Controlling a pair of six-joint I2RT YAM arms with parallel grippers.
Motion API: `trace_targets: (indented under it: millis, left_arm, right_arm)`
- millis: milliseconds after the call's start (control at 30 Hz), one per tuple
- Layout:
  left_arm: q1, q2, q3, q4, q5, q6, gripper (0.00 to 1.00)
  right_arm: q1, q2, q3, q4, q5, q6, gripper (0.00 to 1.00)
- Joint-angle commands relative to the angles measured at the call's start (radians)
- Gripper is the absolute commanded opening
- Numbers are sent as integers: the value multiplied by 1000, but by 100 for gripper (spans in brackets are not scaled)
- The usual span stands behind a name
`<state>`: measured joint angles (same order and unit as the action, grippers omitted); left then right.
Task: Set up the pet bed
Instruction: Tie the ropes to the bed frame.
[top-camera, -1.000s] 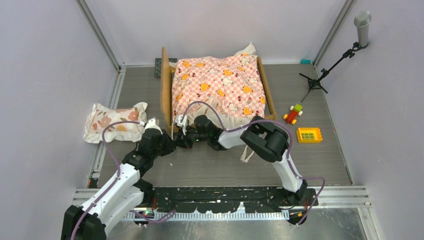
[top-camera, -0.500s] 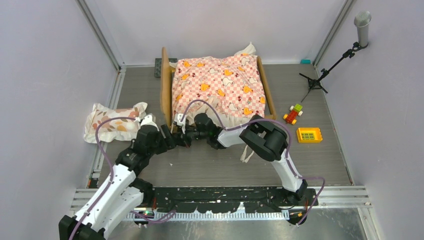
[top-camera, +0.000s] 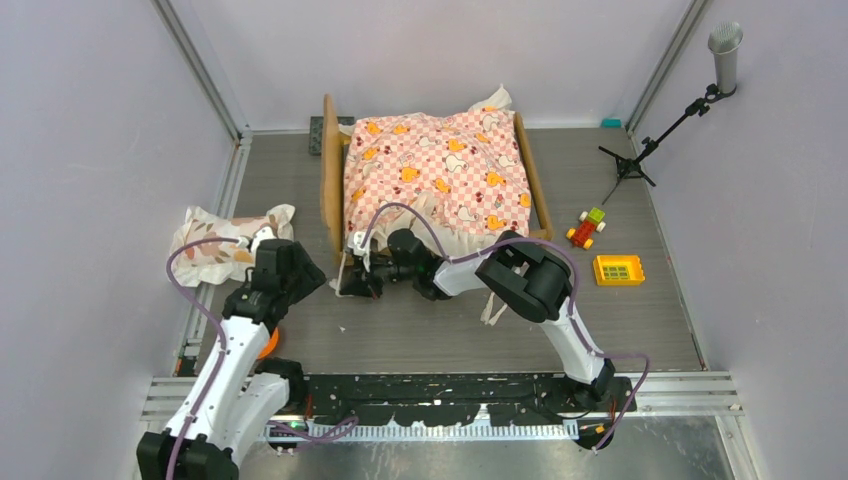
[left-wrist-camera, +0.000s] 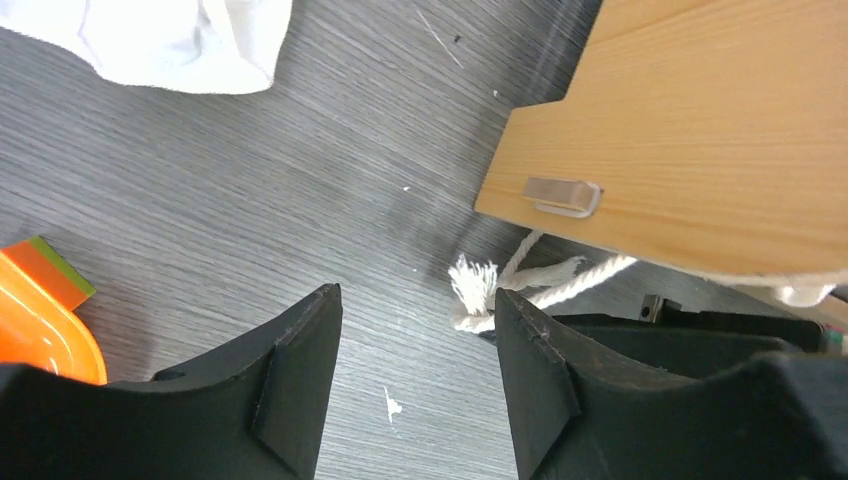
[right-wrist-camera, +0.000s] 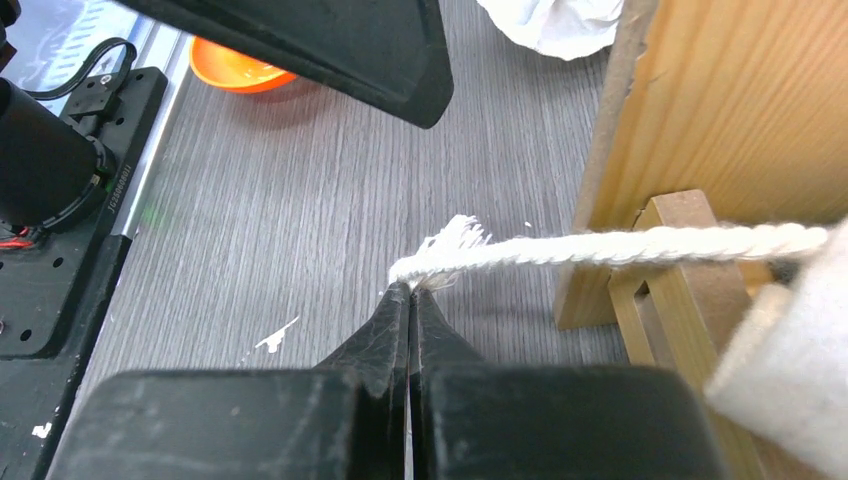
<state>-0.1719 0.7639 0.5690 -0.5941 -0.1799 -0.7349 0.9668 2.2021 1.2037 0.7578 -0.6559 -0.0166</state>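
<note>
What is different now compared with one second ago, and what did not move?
The left gripper drew back from the near corner of the tan wooden pet bed, leftward toward the floral ruffled pillow; it is open and empty. The right gripper stayed there, shut on the white twisted rope. Bed, pillow and pink-checkered sheet kept their places.

The worktop (top-camera: 620, 330) holds one pet bed (top-camera: 329, 180), one checkered sheet (top-camera: 440, 170), one floral pillow (top-camera: 215, 240), one toy car (top-camera: 587, 228), one yellow tray (top-camera: 618, 269), one microphone stand (top-camera: 660, 135), one orange object (top-camera: 268, 343), at least one cord (right-wrist-camera: 620, 245).
</note>
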Motion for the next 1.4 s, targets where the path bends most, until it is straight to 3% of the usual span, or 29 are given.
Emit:
trace_targets:
  millis: [0,367,900,1200,1367]
  left_arm:
    - [66,20,28,3,86,-22,59]
    - [118,105,-4,95,169,-79,68]
    - [120,219,-38,231,250,-120,69]
    - [120,221,-70,271,270,-133,43]
    - [120,224,-84,281,278,-136,42]
  right_arm:
    - [4,0,33,73,-8,-16,1]
    - [4,11,54,88,47,-25,1]
    - [4,13,67,98,-2,-13,1]
    - [4,13,67,113,10,-4,1]
    - [3,15,68,122,14,5,1]
